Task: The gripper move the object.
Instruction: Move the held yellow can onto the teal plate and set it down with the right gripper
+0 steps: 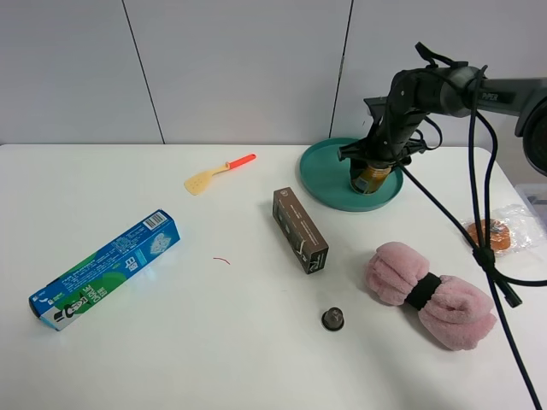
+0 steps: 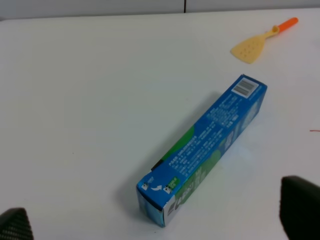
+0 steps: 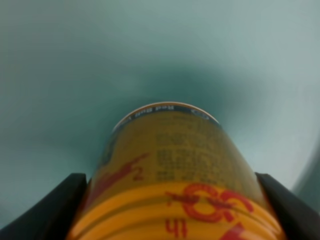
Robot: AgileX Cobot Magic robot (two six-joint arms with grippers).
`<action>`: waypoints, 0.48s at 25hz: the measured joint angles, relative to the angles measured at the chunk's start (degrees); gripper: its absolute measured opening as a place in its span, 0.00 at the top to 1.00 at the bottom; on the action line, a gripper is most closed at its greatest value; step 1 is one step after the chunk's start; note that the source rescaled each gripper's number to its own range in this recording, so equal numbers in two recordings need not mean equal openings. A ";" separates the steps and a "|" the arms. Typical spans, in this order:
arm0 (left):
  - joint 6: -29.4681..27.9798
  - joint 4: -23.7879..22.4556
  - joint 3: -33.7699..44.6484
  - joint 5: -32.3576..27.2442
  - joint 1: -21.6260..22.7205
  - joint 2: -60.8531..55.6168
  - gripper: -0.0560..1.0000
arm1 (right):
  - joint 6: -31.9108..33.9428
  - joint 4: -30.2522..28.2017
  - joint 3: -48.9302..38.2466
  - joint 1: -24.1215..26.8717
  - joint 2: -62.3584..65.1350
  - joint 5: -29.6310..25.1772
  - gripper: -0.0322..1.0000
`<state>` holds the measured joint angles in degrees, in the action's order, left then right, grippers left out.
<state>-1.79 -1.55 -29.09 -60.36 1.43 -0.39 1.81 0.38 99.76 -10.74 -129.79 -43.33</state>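
The golden-orange can [image 1: 373, 178] stands in the teal plate [image 1: 320, 175] at the back right of the table. My right gripper [image 1: 376, 165] is down over it, with a black finger against each side of the can. In the right wrist view the can [image 3: 170, 165] fills the space between the two fingers [image 3: 55, 210], with the teal plate [image 3: 75, 75] behind it. I cannot tell whether the can rests on the plate or hangs just above it. My left gripper [image 2: 157, 217] is open and empty above the blue box [image 2: 205, 150].
A blue toothpaste box [image 1: 107, 267] lies front left. A brown box [image 1: 299, 230] lies mid-table and a dark capsule [image 1: 332, 319] sits in front of it. A yellow spatula [image 1: 218, 173], a pink towel roll [image 1: 430, 293] and a wrapped snack [image 1: 494, 235] are also there. Black cables [image 1: 479, 213] hang on the right.
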 joint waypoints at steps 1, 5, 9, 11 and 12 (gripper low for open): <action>0.00 0.00 0.00 0.00 0.00 0.00 0.00 | 0.00 -0.06 0.00 0.00 0.00 0.48 0.97; 0.00 0.00 0.00 0.00 0.00 0.00 0.00 | 0.00 -0.06 0.00 0.00 0.00 1.66 0.97; 0.00 0.00 0.00 0.00 0.00 0.00 0.00 | -0.28 -0.06 0.00 0.00 0.00 1.74 0.97; 0.00 0.00 0.00 0.00 0.00 0.00 0.00 | -0.43 -0.06 0.00 0.00 0.00 1.74 0.94; 0.00 0.00 0.00 0.00 0.00 0.00 0.00 | -0.43 -0.38 0.00 0.00 0.00 1.96 0.90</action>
<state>-1.79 -1.55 -29.09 -60.36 1.43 -0.39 1.38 0.00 99.76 -10.74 -129.79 -41.37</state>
